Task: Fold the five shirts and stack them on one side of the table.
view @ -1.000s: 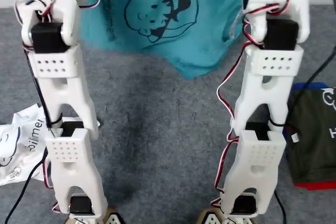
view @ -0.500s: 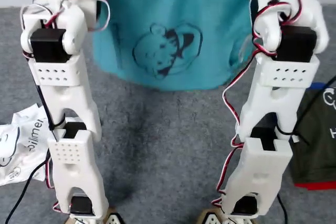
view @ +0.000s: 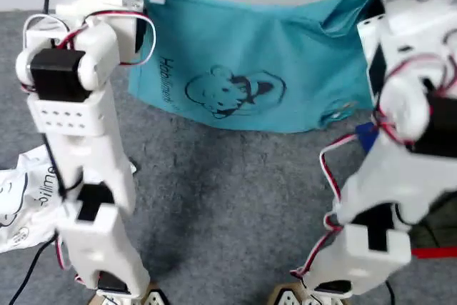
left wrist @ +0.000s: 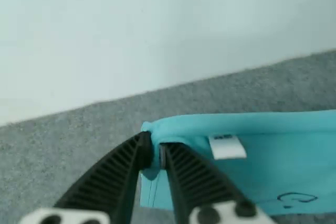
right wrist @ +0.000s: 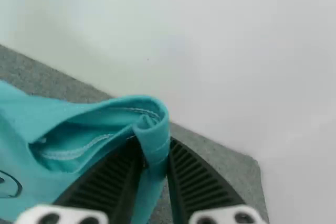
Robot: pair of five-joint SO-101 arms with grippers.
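Observation:
A teal shirt [view: 243,55] with a black cartoon print hangs stretched between my two arms above the grey table. My left gripper [left wrist: 153,153] is shut on one top corner of the teal shirt [left wrist: 252,156], near its white label. My right gripper [right wrist: 153,156] is shut on the other top corner, where the teal shirt [right wrist: 73,145] bunches into a fold. In the high view the left arm [view: 78,105] stands at the left and the right arm [view: 407,126] at the right. The shirt's lower hem hangs just over the cloth surface.
A crumpled white shirt [view: 25,194] lies at the table's left edge behind the left arm. A blue patch [view: 365,136] and a red fabric edge [view: 432,253] show by the right arm at the right side. A pale wall [left wrist: 157,24] rises behind the table.
Both arms have come down, lowering the teal shirt and spreading it wide and flat between them. The right arm now covers the dark folded shirt at the right.

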